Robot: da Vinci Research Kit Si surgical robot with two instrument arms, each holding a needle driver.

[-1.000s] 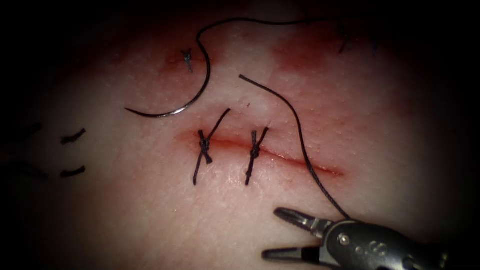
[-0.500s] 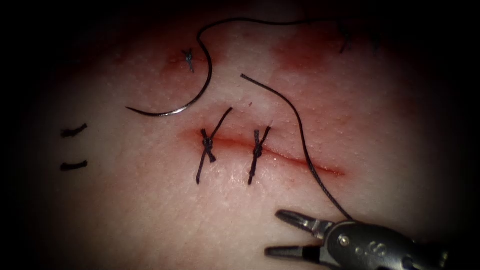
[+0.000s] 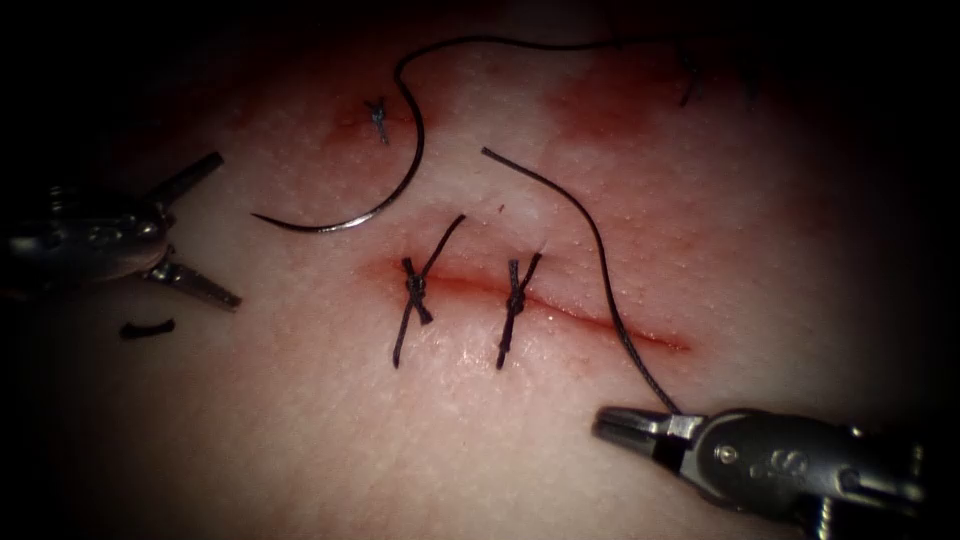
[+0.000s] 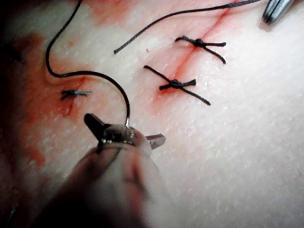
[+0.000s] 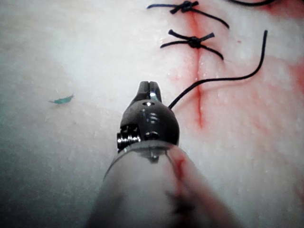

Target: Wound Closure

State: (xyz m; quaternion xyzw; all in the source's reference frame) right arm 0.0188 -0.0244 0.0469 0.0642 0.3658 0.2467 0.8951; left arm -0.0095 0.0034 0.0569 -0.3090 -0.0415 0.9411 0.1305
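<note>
The curved needle (image 3: 370, 212) lies loose on the tissue (image 3: 300, 420) above the left end of the cut (image 3: 580, 318), not in the tissue, and its thread (image 3: 500, 42) trails away up and to the right. Left of it, my left tool (image 3: 225, 232) has its jaws wide open and holds nothing; in the left wrist view they (image 4: 126, 130) straddle the needle (image 4: 124, 97) end. My right tool (image 3: 612, 426), below the cut's right end, has its jaws shut with nothing seen between them. A loose thread (image 3: 598, 250) crosses the cut and runs under that tool. The right wrist view shows the shut jaws (image 5: 149, 88) beside that thread (image 5: 213, 80).
Two knotted stitches (image 3: 412, 290) (image 3: 515, 298) close the left part of the cut. A small old stitch (image 3: 377, 118) sits near the needle. A cut thread piece (image 3: 147, 328) lies at the far left. Red fluid (image 3: 600, 105) stains the upper tissue.
My left tool has come in from the left with open jaws, covering one cut thread piece. The right tool's jaws have gone from open to shut and it has shifted right.
</note>
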